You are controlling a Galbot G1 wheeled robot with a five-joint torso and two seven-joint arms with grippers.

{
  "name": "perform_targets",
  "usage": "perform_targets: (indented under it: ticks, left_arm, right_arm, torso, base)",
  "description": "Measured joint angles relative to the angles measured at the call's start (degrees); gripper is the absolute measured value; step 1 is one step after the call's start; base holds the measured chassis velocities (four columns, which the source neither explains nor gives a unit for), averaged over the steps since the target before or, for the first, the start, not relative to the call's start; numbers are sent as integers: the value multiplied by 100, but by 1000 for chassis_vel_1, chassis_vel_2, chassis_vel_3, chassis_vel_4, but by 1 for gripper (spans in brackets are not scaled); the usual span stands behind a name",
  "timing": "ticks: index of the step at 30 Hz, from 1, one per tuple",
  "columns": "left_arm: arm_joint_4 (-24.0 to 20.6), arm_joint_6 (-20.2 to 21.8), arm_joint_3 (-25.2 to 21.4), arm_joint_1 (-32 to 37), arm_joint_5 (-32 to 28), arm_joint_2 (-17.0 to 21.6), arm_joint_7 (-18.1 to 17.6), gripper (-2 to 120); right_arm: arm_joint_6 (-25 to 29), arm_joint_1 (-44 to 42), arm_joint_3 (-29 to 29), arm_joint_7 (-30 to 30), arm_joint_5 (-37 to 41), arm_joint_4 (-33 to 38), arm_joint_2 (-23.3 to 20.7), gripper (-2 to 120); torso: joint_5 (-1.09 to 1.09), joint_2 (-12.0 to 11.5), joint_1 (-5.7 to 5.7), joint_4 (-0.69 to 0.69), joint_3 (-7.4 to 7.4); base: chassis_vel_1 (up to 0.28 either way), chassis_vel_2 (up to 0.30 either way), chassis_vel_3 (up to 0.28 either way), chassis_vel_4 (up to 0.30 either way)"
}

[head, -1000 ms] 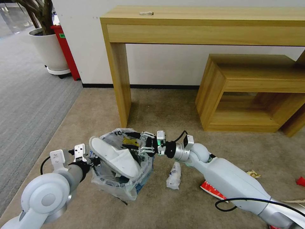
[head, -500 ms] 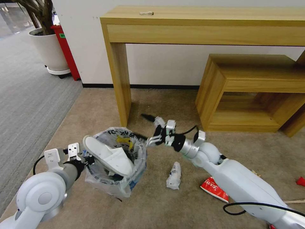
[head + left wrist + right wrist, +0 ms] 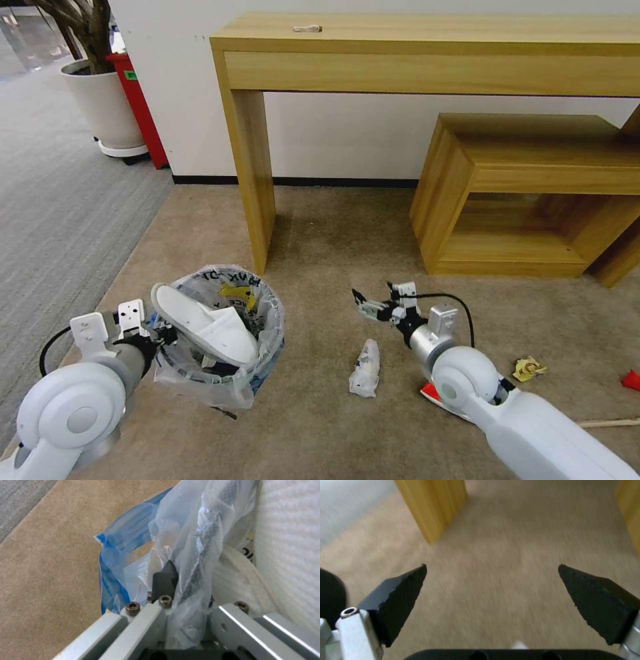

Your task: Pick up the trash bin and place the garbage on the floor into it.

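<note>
A: Starting at our left, where do we stand?

B: Our left gripper (image 3: 157, 328) is pinched on the left rim of the trash bin (image 3: 220, 347); in the left wrist view its fingers (image 3: 165, 578) are pressed onto the crinkly liner bag (image 3: 196, 542) and the rim under it. The bin hangs at our left side over the floor (image 3: 320, 427), with a white slipper (image 3: 207, 323) lying across its mouth, heel sticking out over the rim.

A: So we keep that clamp firm and the bin level?

B: Yes. We judge the slipper could tip out if the bin tilts towards us, so the mouth should face up and sit close to the next piece.

A: And moving right?

B: The crumpled tissue (image 3: 365, 368) lies on the carpet between the bin and our right arm. Just beyond it our right gripper (image 3: 367, 309) hovers low over bare carpet, jaws spread wide and empty, as the right wrist view (image 3: 491, 592) shows.

A: What does the pick call for?

B: We'd come down straight over the tissue, straddle its narrow middle and close fully, since it is soft and will squash. Further right wait a red-white packet (image 3: 440, 398) partly under our arm, a yellow scrap (image 3: 528, 367), a red wrapper (image 3: 631, 380) and a wooden stick (image 3: 610, 423).
</note>
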Motion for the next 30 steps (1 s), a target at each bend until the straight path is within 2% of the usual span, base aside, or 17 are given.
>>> perform_targets:
  ticks: [2,3,6,12,14,21,30]
  left_arm:
    - [-42,0,-58,29,-4,12,-33,0]
    - [-42,0,-58,29,-4,12,-33,0]
    - [-85,0,-108,47,-5,18,-54,0]
    - [-115,0,-123,64,-5,14,-61,0]
    - [-135,0,-120,75,1,-9,-61,0]
    - [-129,0,-103,75,19,-45,-53,0]
    - [-108,0,-94,75,33,-66,-40,0]
  right_arm:
    - [-721,64,-85,586,463,8,116,100]
    - [-721,64,-85,586,463,8,116,100]
    - [-1546,267,-214,1254,985,-7,284,100]
    - [-2169,503,-365,1645,1402,-194,458,100]
    - [-2537,712,-504,2026,1822,-451,641,100]
    - [-2579,1025,-737,2155,2462,-952,876,100]
    - [-2552,1314,-1048,2225,2188,-1680,1266,100]
  torso:
    - [0,0,0,0,0]
    - [0,0,0,0,0]
    - [0,0,0,0,0]
    - [0,0,0,0,0]
    - [-1,0,0,0,1]
    - [-1,0,0,0,1]
    - [-1,0,0,0,1]
  base:
    - [0,0,0,0]
    - [0,0,0,0]
    - [0,0,0,0]
    - [0,0,0,0]
    - [0,0,0,0]
    - [0,0,0,0]
    - [0,0,0,0]
